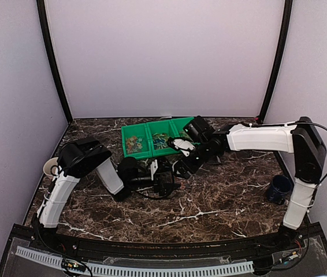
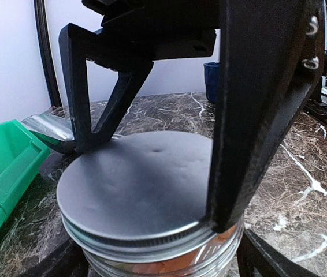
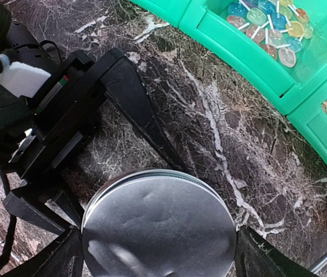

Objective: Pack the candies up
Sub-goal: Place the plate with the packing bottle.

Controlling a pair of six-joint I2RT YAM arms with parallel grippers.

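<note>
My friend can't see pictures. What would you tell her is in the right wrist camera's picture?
A round silver jar lid fills the bottom, seen from above on a dark marble table, flanked by the fingers of the right gripper. Black fingers of the left gripper reach its rim from the left; a green bin of colourful candies sits top right.

On the marble desk (image 1: 221, 210), the left arm (image 1: 59, 196) and right arm (image 1: 262, 138) leaned together just before a green three-compartment bin (image 1: 145, 156) of candies (image 1: 133, 144), a blue mug (image 1: 279, 188) at right, a white cup (image 1: 49, 167) at left.
</note>
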